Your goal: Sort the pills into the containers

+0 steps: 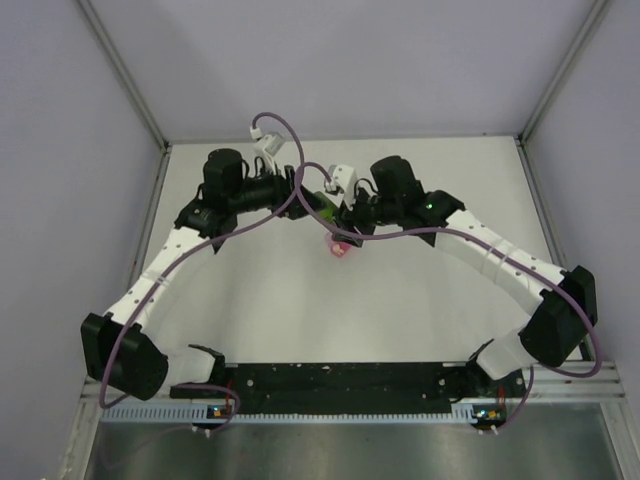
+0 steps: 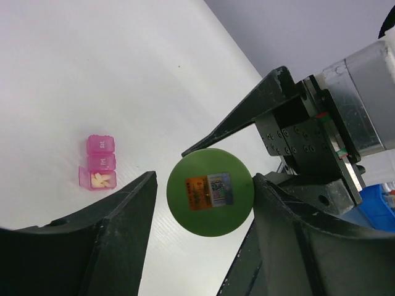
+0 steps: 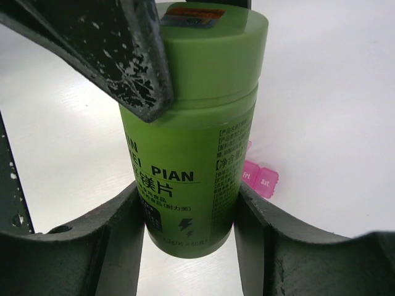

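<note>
I am watching both arms meeting over the far middle of the table [image 1: 420, 290]; my right hand [image 3: 185, 191] is gripping the green bottle [image 3: 188, 160] by the lower part of its body, both fingers pressing against its sides with no gap showing; my left hand [image 2: 207, 182] is sitting around the cap [image 3: 210, 61] end, where an orange and white sticker [image 2: 210, 190] is facing its wrist camera; one finger is touching the cap's edge while a thin sliver of table is showing beside the other, so I cannot tell whether that hand is truly clamping or only resting close around it. The pink pill box [image 2: 99, 169] is lying flat on the table, apart from both hands; in the left wrist view it is sitting off to the left beyond the left finger; in the right wrist view it is peeking out from behind the bottle's right side; from above it is lying just on the near side of the two hands. Its end compartment is standing open with white pills [image 2: 102, 180] lying inside; the two other lids I can see are sitting shut.
</note>
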Robot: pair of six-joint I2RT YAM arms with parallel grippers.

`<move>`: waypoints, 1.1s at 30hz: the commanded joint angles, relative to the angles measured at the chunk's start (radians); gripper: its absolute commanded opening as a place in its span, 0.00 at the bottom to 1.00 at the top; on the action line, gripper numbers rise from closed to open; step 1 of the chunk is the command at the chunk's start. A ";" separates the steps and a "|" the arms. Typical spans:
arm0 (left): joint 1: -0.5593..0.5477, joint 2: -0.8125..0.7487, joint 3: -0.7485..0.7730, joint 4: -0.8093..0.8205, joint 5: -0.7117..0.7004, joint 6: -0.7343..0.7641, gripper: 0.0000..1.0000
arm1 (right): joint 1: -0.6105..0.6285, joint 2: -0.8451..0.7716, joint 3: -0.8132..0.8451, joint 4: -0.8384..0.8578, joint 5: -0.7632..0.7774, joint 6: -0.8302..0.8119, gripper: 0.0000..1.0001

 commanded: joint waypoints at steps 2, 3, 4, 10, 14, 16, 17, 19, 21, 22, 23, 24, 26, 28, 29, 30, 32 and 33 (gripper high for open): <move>0.004 0.018 0.034 0.015 0.003 -0.035 0.59 | 0.011 -0.064 -0.005 0.065 0.032 0.014 0.00; 0.002 0.020 0.031 0.015 0.012 -0.028 0.55 | 0.011 -0.065 -0.005 0.067 0.032 0.012 0.00; 0.002 0.020 0.032 0.017 0.026 -0.019 0.51 | 0.011 -0.065 -0.003 0.065 0.033 0.012 0.00; 0.002 0.012 0.014 0.046 0.194 0.112 0.07 | 0.011 -0.064 -0.021 0.067 0.010 0.012 0.00; 0.004 -0.002 0.000 0.048 0.331 0.242 0.00 | 0.002 -0.061 -0.031 0.064 -0.054 0.011 0.00; 0.002 -0.005 -0.004 0.044 0.365 0.279 0.01 | -0.003 -0.056 -0.032 0.062 -0.074 0.014 0.00; 0.004 -0.005 -0.007 0.044 0.371 0.285 0.02 | -0.003 -0.058 -0.034 0.062 -0.074 0.012 0.00; 0.004 0.000 -0.006 0.044 0.368 0.279 0.16 | -0.003 -0.058 -0.034 0.062 -0.073 0.011 0.00; 0.002 0.003 -0.004 0.052 0.354 0.256 0.45 | -0.003 -0.061 -0.037 0.060 -0.066 0.009 0.00; 0.004 0.004 -0.006 0.058 0.342 0.241 0.55 | -0.003 -0.062 -0.037 0.060 -0.063 0.008 0.00; 0.004 0.001 -0.009 0.070 0.333 0.226 0.65 | -0.003 -0.062 -0.043 0.064 -0.062 0.005 0.00; 0.004 -0.005 -0.012 0.083 0.327 0.213 0.73 | -0.003 -0.065 -0.044 0.062 -0.060 0.003 0.00; 0.004 -0.011 -0.024 0.113 0.316 0.193 0.94 | -0.003 -0.067 -0.049 0.062 -0.060 0.000 0.00; 0.004 -0.017 -0.032 0.132 0.304 0.190 0.99 | -0.003 -0.071 -0.057 0.067 -0.063 -0.002 0.00; 0.004 -0.016 -0.035 0.133 0.299 0.190 0.99 | -0.003 -0.074 -0.058 0.068 -0.065 -0.002 0.00; 0.004 -0.013 -0.038 0.135 0.297 0.190 0.99 | -0.003 -0.076 -0.058 0.070 -0.065 -0.002 0.00; 0.004 -0.005 -0.050 0.138 0.293 0.189 0.99 | -0.003 -0.079 -0.060 0.071 -0.063 -0.002 0.00; 0.004 -0.003 -0.055 0.144 0.290 0.189 0.99 | -0.001 -0.081 -0.060 0.073 -0.065 -0.002 0.00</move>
